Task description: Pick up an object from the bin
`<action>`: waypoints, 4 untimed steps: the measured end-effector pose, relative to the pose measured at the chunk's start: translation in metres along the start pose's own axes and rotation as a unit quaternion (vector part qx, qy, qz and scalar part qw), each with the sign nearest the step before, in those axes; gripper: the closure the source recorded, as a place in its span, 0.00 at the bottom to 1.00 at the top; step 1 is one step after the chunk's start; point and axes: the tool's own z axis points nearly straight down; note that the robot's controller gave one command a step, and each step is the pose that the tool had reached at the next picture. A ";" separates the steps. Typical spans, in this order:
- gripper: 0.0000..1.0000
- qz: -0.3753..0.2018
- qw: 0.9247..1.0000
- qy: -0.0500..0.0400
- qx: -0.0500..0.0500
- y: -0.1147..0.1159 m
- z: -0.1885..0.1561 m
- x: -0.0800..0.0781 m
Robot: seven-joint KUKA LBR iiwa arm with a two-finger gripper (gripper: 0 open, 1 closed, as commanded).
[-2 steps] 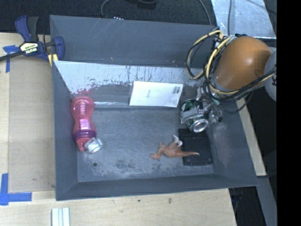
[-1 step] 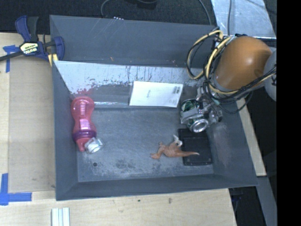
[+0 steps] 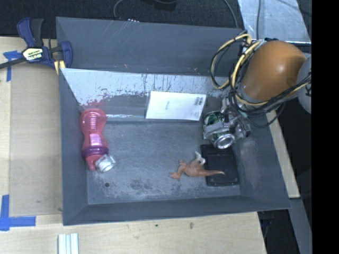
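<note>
My gripper (image 3: 220, 131) hangs low over the right side of the bin, just above the far end of a flat black rectangular block (image 3: 223, 169). A small orange toy lizard (image 3: 194, 170) lies against the block's left edge, in front and to the left of the gripper. A white flat packet (image 3: 175, 106) leans at the foot of the bin's back wall, to the gripper's left. Nothing shows in the gripper's grasp.
A pink plastic bottle (image 3: 93, 136) with a silver cap lies along the left side of the bin, cap toward the front. The arm, under an orange dome with looped cables, comes in over the right rim. Bare floor lies between the bottle and the lizard.
</note>
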 end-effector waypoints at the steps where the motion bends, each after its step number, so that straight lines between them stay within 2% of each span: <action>1: 0.00 0.000 1.000 0.001 0.004 0.000 0.004 0.002; 2: 1.00 -0.001 1.000 -0.002 0.004 0.001 0.004 -0.002; 4: 1.00 -0.001 1.000 -0.002 0.003 0.001 0.004 -0.002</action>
